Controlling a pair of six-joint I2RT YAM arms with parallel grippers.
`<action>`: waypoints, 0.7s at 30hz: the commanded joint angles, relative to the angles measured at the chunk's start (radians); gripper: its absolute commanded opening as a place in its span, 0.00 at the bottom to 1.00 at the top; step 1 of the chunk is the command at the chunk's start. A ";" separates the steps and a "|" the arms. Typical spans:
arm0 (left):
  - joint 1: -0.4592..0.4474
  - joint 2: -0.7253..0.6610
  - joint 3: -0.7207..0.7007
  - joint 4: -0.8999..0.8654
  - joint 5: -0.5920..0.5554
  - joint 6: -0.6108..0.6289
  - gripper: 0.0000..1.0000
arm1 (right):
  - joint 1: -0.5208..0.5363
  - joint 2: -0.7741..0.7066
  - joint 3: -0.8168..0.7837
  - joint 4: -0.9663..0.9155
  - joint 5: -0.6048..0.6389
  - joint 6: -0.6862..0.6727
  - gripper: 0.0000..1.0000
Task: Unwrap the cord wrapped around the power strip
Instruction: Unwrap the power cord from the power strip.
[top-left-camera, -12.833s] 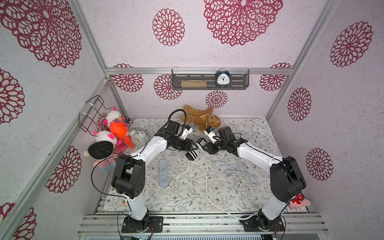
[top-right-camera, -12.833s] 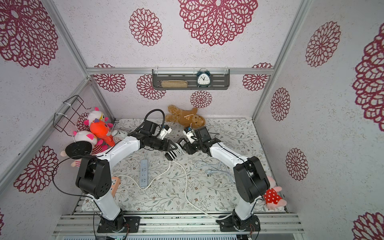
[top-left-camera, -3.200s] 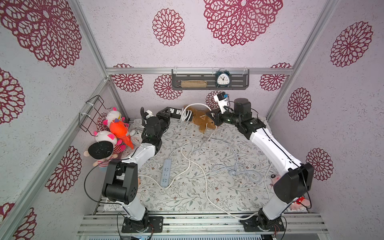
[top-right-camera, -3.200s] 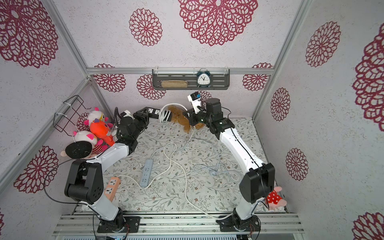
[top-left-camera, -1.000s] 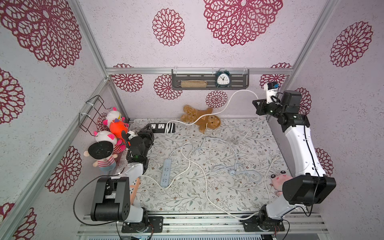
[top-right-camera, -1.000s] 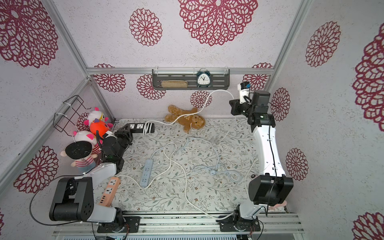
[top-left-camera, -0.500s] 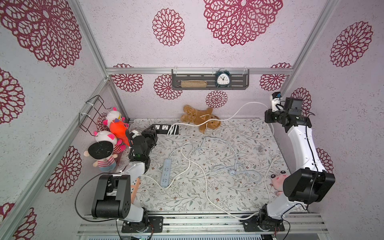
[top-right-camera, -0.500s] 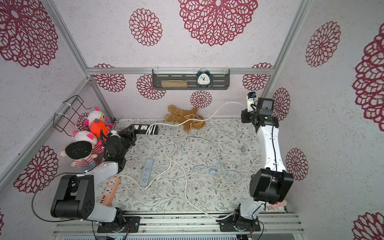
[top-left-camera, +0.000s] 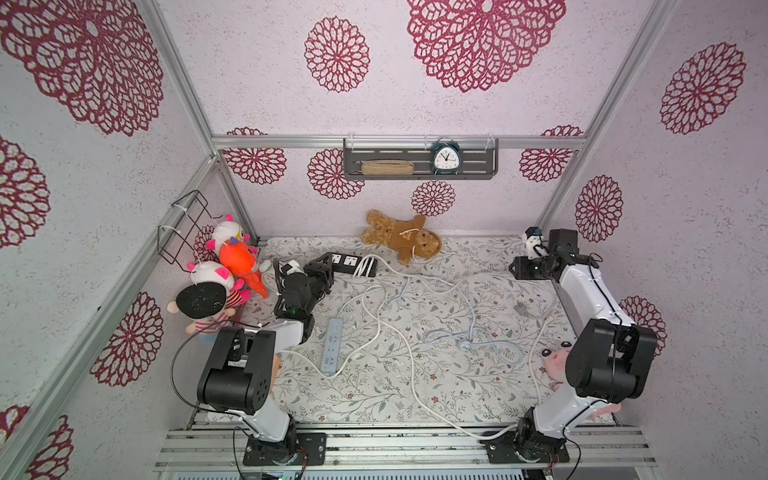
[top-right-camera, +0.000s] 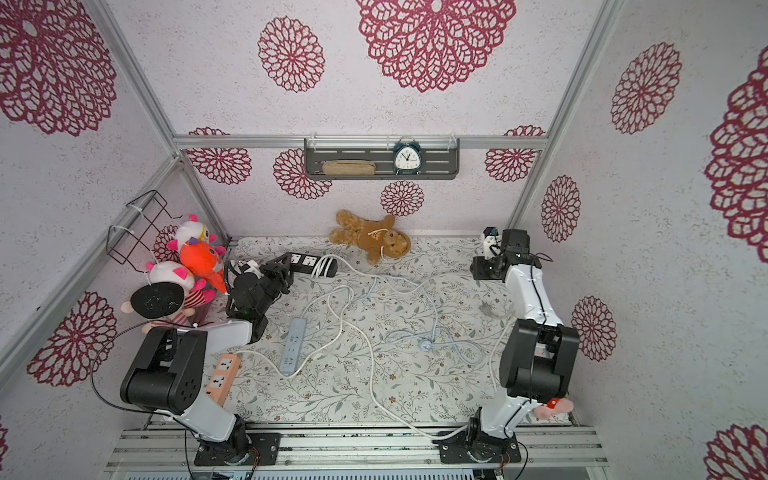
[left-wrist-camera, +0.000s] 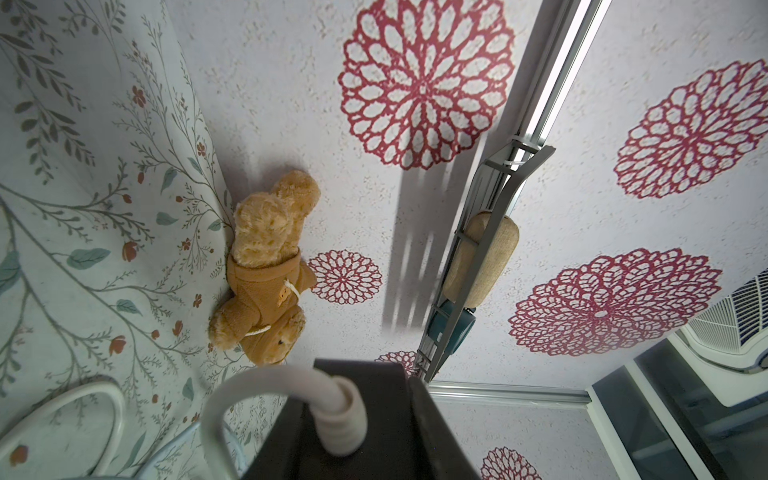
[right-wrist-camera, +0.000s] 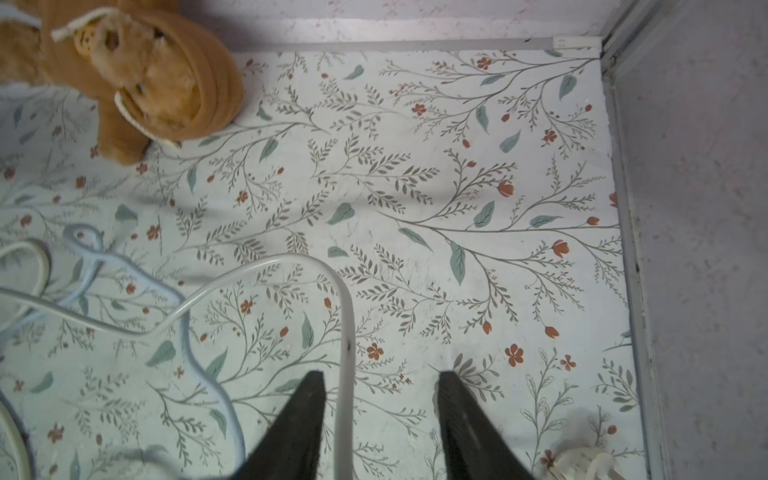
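In both top views the black power strip (top-left-camera: 347, 262) is at about 11 o'clock on the floral mat (top-left-camera: 457, 382). The left gripper (top-left-camera: 327, 267) is closed on its left end, and a few turns of the white cord (top-left-camera: 365, 266) lie around its right end. The right gripper (top-left-camera: 519, 269) is at about 2 o'clock; only the right wrist view shows that its jaws stand apart, with the cord passing loose beside one of the fingertips (right-wrist-camera: 307, 399). Only the left wrist view shows the cord entering the strip's black body through a white sleeve (left-wrist-camera: 340, 419).
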 joint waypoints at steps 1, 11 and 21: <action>-0.030 0.006 0.067 0.088 -0.019 -0.016 0.00 | 0.049 -0.163 -0.028 0.078 -0.119 0.063 0.59; -0.094 -0.007 0.121 -0.009 0.023 -0.013 0.00 | 0.372 -0.129 -0.068 0.307 -0.358 0.150 0.73; -0.101 -0.062 0.112 -0.076 0.056 -0.026 0.00 | 0.540 0.100 -0.089 0.641 -0.392 0.241 0.79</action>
